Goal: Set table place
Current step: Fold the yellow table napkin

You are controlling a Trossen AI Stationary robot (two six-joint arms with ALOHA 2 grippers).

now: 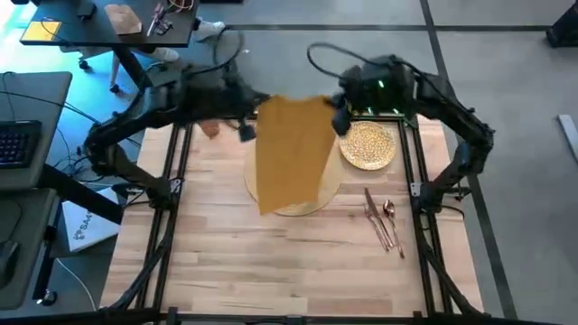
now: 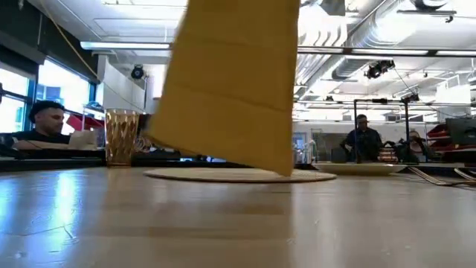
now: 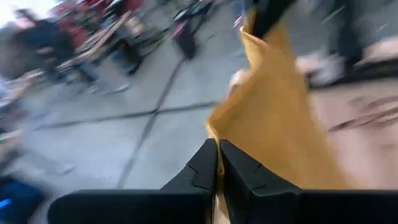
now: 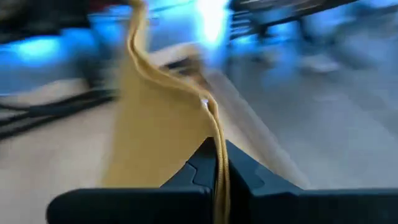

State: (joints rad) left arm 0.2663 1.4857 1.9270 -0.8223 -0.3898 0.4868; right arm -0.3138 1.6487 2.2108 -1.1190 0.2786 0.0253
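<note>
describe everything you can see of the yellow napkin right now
The yellow napkin is a mustard-yellow cloth with faint fold creases, unfolded and held up in the air as a hanging sheet. The left gripper pinches one top corner and the right gripper the other, both shut on its edge. It hangs over the round woven placemat, and in the low view its lowest corner reaches down to about the mat; whether it touches is unclear. The speckled plate lies beside it.

napkin [image 1: 291, 153]: matt yellow cloth, soft creases, pinched in both my claws
table [image 1: 271, 262]: light wood, smooth, slight sheen
placemat [image 2: 238, 176]: tan, woven, rough
plate [image 1: 368, 144]: gold, speckled
cutlery [image 1: 383, 219]: shiny copper metal
cup [image 2: 121, 137]: amber, glossy, faceted
</note>
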